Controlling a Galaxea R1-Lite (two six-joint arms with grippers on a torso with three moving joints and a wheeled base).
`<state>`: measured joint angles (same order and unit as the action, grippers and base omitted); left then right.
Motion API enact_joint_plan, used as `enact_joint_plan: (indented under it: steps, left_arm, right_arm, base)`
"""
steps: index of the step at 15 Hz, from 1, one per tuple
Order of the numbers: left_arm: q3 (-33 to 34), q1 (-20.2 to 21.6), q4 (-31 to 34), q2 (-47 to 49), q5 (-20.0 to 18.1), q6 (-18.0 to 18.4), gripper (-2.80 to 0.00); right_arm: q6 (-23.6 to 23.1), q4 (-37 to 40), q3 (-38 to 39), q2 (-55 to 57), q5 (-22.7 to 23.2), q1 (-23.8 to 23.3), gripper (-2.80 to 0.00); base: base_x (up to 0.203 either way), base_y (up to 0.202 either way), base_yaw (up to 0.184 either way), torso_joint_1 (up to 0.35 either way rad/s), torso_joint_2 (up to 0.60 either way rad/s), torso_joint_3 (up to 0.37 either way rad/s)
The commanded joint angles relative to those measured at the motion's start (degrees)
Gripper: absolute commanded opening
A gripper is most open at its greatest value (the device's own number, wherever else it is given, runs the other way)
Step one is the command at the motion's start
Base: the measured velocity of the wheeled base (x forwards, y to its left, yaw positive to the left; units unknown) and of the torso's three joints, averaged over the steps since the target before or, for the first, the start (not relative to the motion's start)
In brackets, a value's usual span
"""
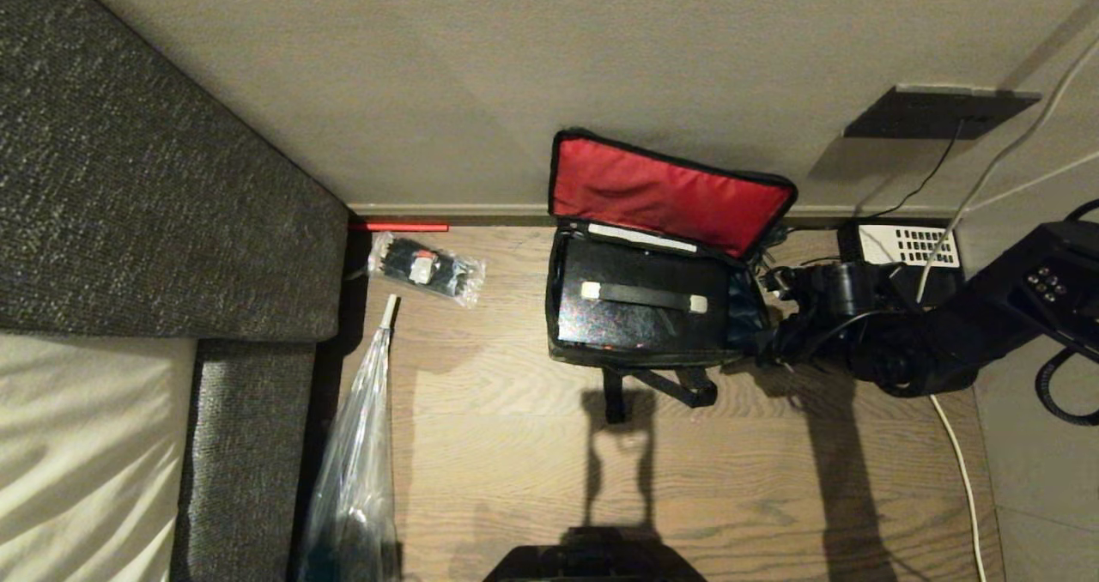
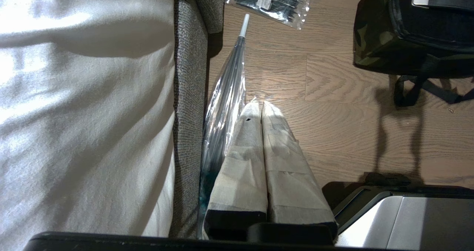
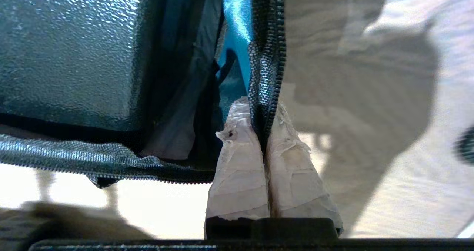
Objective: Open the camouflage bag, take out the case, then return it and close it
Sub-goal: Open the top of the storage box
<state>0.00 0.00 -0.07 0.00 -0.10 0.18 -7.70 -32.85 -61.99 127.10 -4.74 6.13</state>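
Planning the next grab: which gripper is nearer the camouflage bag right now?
Right. The right gripper is shut on the camouflage bag at its zipper edge, on the bag's right side. The left gripper hangs shut over the floor, apart from the bag.

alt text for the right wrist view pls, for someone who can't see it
The right gripper, its taped fingers closed, pinches the zipper edge of the open camouflage bag's side wall. Beside it inside the bag lies the black textured case. Wood floor shows beyond the bag, with shadows across it.
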Motion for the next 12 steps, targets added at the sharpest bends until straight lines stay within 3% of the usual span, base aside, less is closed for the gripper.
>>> enact_joint_plan:
  steps: [1,4,10,12]
  left_arm:
    - [0.0,0.0,0.0,0.0,0.0,0.0,-2.80]
    - [0.0,0.0,0.0,0.0,0.0,0.0,-2.80]
    - [0.0,0.0,0.0,0.0,0.0,0.0,-2.80]
    - [0.0,0.0,0.0,0.0,0.0,0.0,-2.80]
  right_arm:
    - [-3.1,-0.4,-1.5,-0.2,0.5,-1.2,-2.80]
    - [-7.3,-0.5,-3.0,0.2,2.9,-2.4,-2.80]
    - [-6.7,-0.2,-0.9,-0.7,3.4,-2.2,-2.80]
    - [-5.4,-0.1,-0.8,-0.7,3.3,-0.1,-2.80]
  base:
    - [0.000,0.000,0.000,0.000,0.00,0.000]
    - [0.000,0.000,0.000,0.000,0.00,0.000]
    - [0.000,0.000,0.000,0.000,0.00,0.000]
    - [0.000,0.000,0.000,0.000,0.00,0.000]
